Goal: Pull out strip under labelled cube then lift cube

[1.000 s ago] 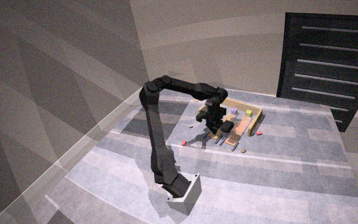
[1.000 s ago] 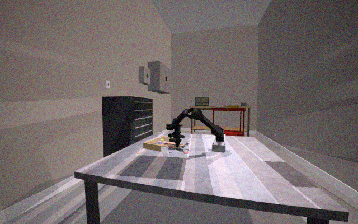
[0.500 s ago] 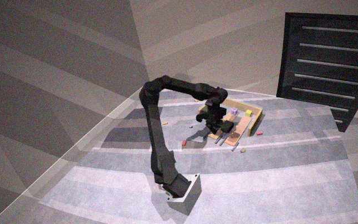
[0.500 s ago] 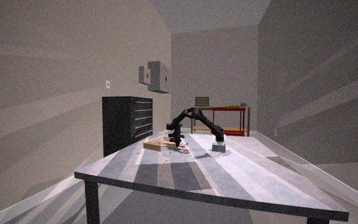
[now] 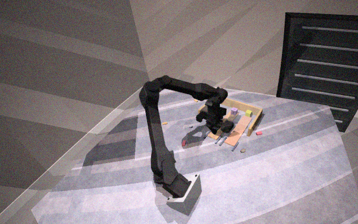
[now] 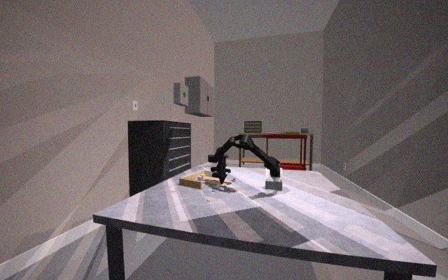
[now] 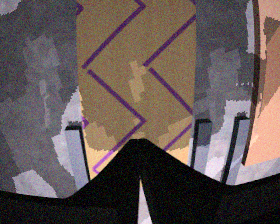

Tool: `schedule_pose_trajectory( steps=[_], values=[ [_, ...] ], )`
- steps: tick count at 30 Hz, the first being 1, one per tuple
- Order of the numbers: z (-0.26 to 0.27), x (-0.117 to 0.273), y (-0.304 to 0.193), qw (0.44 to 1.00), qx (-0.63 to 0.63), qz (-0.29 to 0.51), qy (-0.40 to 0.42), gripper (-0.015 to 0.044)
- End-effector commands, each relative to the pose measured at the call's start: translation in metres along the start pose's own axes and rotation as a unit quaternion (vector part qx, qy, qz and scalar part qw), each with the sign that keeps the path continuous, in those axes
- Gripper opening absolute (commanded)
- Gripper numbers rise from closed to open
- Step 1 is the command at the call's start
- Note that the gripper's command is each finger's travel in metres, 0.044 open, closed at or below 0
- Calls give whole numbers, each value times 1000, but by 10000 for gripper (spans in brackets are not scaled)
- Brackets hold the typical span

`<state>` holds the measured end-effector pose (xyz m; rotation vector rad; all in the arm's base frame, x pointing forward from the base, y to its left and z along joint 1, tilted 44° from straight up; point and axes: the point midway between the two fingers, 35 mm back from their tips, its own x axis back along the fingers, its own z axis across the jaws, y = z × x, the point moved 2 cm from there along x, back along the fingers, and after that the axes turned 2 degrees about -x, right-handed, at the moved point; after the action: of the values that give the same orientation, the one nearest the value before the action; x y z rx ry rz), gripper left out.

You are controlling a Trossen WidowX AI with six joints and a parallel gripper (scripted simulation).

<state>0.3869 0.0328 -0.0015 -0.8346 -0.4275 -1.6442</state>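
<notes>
My gripper (image 5: 215,133) (image 6: 222,182) (image 7: 138,147) is shut and empty, its fingertips over the near part of a tan strip (image 5: 213,136) (image 7: 116,65) with purple zigzag lines. Whether the tips touch the strip I cannot tell. A purple cube (image 5: 234,111) (image 6: 200,178) with faint marks sits at the far end of this strip. A plain salmon strip (image 5: 239,131) (image 7: 273,127) lies to the right, with a yellow-green cube (image 5: 248,113) at its far end. The cubes are too small in view to read a label; the wrist view shows neither.
A wooden wall frame (image 5: 257,121) (image 6: 190,183) stands around the back and sides of the strips. Thin grey rails (image 5: 235,146) (image 7: 202,145) flank the strips. Red blocks (image 5: 184,143), orange pieces (image 5: 164,123) and a brown pebble (image 5: 243,150) lie around them.
</notes>
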Motion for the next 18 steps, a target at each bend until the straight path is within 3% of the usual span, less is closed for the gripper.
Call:
schedule_pose_trajectory(
  steps=[1, 18],
  values=[
    [0, -2, 0, 1000, -1, 1, 1, 0],
    [-1, -3, -11, 1000, -1, 1, 1, 0]
  ],
)
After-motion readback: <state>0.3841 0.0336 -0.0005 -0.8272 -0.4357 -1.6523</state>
